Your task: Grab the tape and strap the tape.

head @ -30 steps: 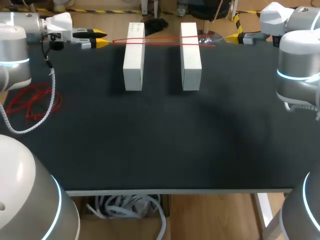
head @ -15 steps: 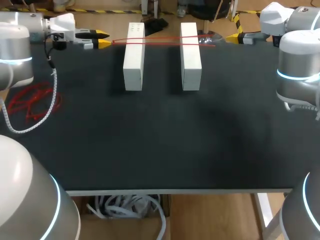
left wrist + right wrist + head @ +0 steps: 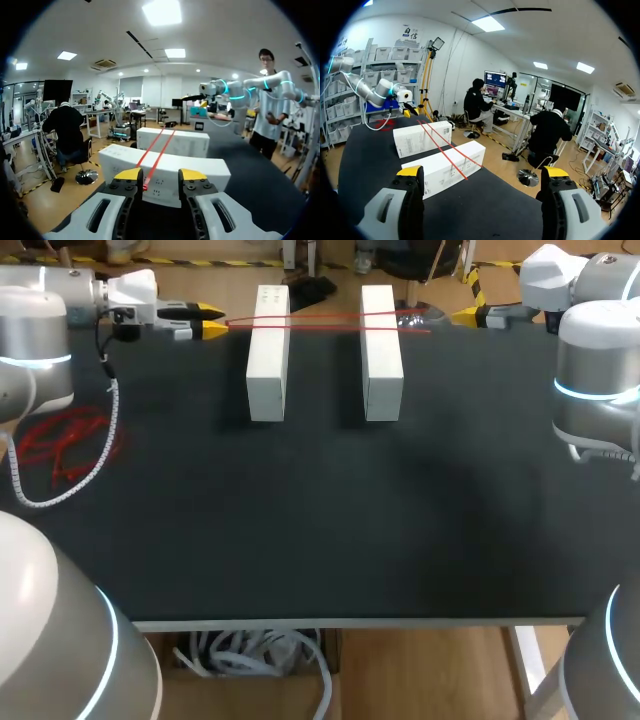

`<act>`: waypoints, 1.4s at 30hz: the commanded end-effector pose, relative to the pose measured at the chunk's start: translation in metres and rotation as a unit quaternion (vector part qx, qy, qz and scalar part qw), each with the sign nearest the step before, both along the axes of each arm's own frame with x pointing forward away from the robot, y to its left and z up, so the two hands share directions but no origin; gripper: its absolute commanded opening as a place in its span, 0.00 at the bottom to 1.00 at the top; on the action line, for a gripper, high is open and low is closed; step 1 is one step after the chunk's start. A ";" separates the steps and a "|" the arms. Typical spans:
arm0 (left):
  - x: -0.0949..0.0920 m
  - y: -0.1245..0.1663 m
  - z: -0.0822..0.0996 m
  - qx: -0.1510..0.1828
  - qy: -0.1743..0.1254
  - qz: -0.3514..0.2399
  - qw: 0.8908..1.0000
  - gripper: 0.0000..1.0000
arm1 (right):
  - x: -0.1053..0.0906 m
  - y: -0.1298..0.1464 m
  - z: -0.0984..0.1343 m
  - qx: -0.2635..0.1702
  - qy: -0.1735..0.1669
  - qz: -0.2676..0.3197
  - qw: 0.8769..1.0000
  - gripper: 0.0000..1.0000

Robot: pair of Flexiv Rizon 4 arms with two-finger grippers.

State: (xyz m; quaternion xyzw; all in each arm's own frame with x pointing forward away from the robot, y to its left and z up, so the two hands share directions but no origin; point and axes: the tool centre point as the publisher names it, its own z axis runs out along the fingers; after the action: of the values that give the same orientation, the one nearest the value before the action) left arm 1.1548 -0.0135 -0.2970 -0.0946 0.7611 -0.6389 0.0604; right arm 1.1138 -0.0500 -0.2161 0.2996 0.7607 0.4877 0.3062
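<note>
While reaching low along the far edge of the tabletop [image 3: 300, 520], holds the left pincer [image 3: 213, 319] apart, clamped on nothing. Between its yellow fingertips [image 3: 128, 173], close in by one finger: the end of the red tape [image 3: 154, 167]. Cannot tell whether touching that finger or just beside it. Directly ahead of this pincer, the near white block [image 3: 200, 172]; beyond it, well apart, the far white block [image 3: 190, 145]. Laid over the tops of both blocks in two thin strands, joined at the end by the left pincer and spreading slightly toward the other end, past the far block. Spread wide too at the right pincer [image 3: 482, 172], gripping nothing, with both blocks and the tape ahead of it and apart from its fingers. Well off to the side of the left pincer, nearer the robot: a loose heap of red strands [image 3: 65, 445] on the tabletop, beside a white coiled cable [image 3: 105, 430].
</note>
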 end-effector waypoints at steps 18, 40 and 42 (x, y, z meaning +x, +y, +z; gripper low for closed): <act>0.017 -0.001 -0.018 0.001 0.005 -0.010 1.000 0.25 | 0.000 0.000 0.000 0.000 0.000 0.000 1.000 1.00; 0.021 -0.002 -0.033 0.000 0.008 -0.013 1.000 0.20 | 0.000 0.000 0.000 0.000 0.000 0.000 1.000 1.00; 0.021 -0.002 -0.033 0.000 0.009 -0.013 1.000 0.19 | 0.000 0.000 0.000 0.000 0.000 0.000 1.000 1.00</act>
State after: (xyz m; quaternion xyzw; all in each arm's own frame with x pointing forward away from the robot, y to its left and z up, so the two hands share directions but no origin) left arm 1.1727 -0.0152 -0.3270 -0.0926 0.7640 -0.6368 0.0475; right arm 1.1138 -0.0500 -0.2161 0.2996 0.7607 0.4877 0.3062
